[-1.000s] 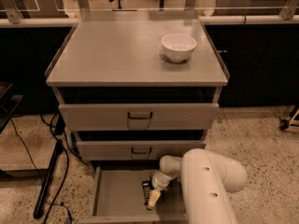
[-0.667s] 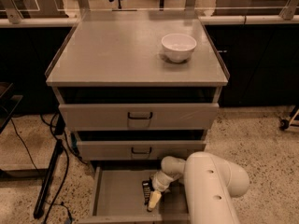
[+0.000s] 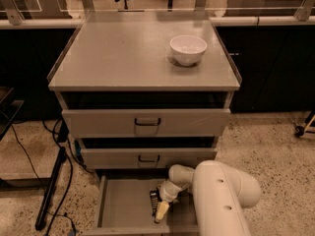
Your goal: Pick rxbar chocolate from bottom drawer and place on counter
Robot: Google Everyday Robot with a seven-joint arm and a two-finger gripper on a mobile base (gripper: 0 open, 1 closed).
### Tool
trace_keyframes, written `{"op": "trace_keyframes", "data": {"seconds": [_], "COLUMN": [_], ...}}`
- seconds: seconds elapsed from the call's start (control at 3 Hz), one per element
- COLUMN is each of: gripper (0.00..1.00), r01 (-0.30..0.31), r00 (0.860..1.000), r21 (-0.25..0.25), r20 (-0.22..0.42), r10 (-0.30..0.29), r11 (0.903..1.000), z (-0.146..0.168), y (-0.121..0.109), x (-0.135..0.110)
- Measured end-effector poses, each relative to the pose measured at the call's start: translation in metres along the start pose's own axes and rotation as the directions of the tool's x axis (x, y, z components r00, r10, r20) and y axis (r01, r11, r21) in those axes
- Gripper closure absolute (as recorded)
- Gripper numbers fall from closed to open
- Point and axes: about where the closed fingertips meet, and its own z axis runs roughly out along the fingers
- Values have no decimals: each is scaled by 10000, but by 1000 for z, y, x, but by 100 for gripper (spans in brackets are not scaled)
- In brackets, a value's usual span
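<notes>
The bottom drawer is pulled out furthest, a shallow grey tray at the foot of the cabinet. On its floor lies the rxbar chocolate, a small black wrapper, partly covered by my arm. My gripper reaches down into the drawer from the white arm and sits right beside and slightly over the bar. The counter is the broad grey cabinet top above.
A white bowl stands at the counter's right side. Two upper drawers with dark handles are slightly open above the bottom one. A black stand and cables lie on the floor at the left.
The arm has shifted slightly to the right; the gripper stays low in the bottom drawer by the bar.
</notes>
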Motion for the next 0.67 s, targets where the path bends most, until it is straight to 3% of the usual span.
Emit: {"op": "trace_keyframes", "data": {"seconds": [0.33,0.67], "gripper": [2,24], "r01": [246,246], "r00": [9997,9997], "r21": [-124,-124], "r20": [-52,-52], "r10": [-247,-247], "r11": [9996,9996], "z": [9,9], "y": [-4,-4], "x": [-1,-1]}}
